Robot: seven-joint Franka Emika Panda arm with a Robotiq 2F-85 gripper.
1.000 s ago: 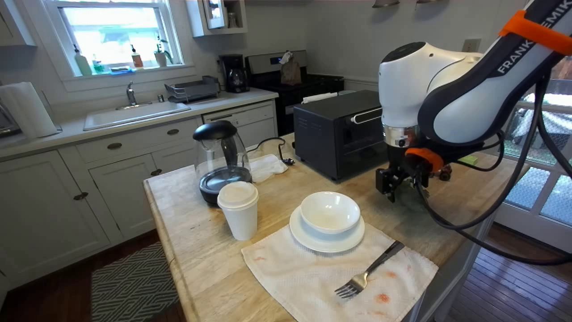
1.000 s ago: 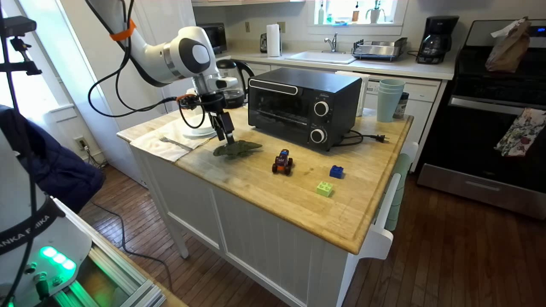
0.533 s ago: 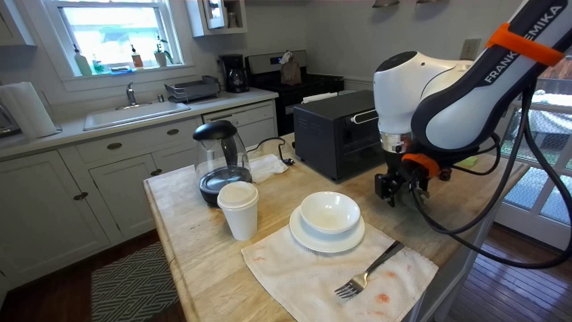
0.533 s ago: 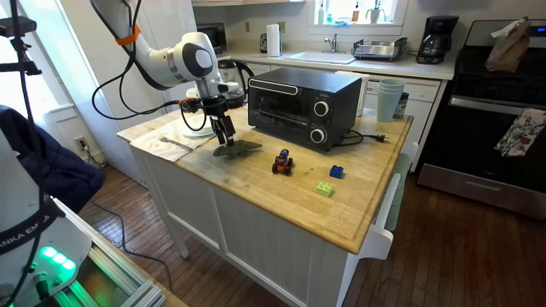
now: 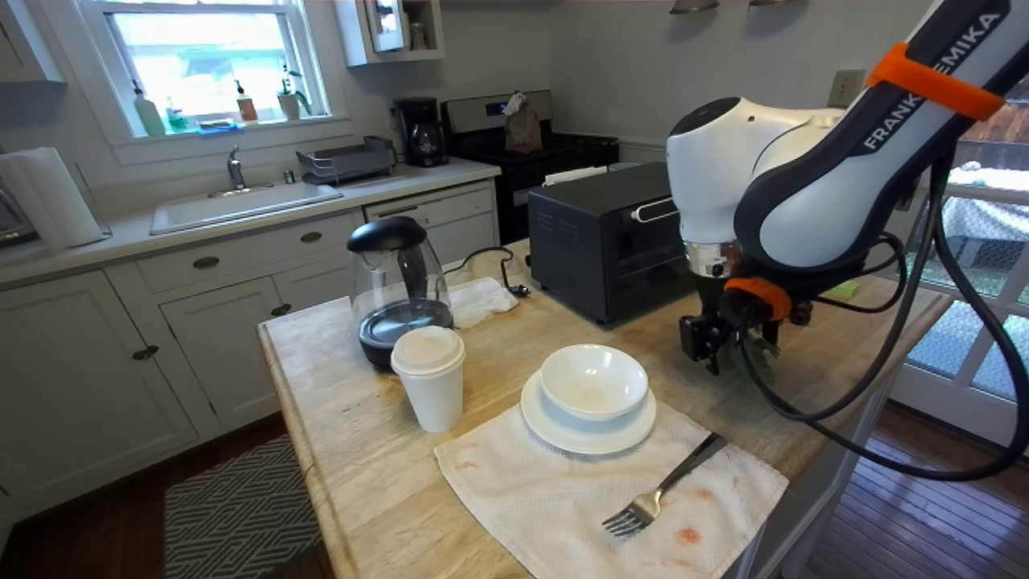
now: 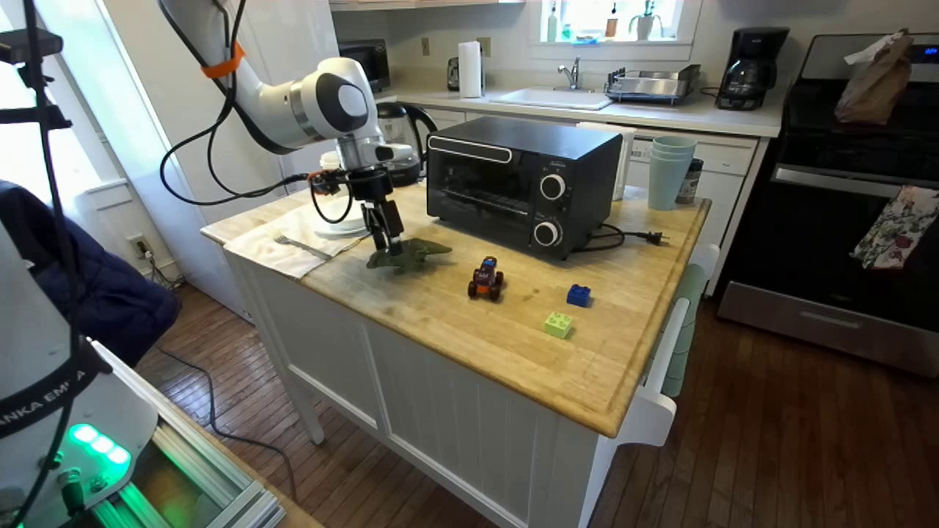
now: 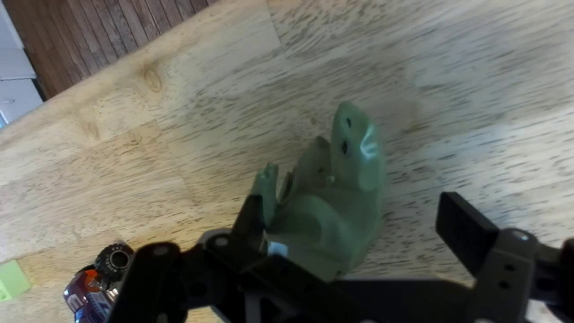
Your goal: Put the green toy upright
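The green toy [image 6: 421,254] is a dark olive, lumpy animal figure lying low on the wooden table. In an exterior view it is mostly hidden behind the gripper and cable, with a bit showing [image 5: 762,359]. In the wrist view the toy [image 7: 318,220] points its head toward the top, and its rear is hidden by the gripper. My gripper [image 7: 352,199] is open around the toy. The left finger is against the toy's side at a raised limb; the right finger stands apart, with bare wood between. In an exterior view the gripper [image 6: 389,248] is down at the toy's left part.
A toy truck [image 6: 486,279], a blue block [image 6: 579,295] and a light green block [image 6: 558,325] lie to the right. The toaster oven [image 6: 521,187] stands behind. A white bowl [image 5: 594,381] on a plate, a fork [image 5: 666,486], a cup [image 5: 430,378] and a kettle [image 5: 399,289] are nearby.
The gripper is still down at the toy. The toy has shifted and tilted slightly; its right end sits a little higher in an exterior view.
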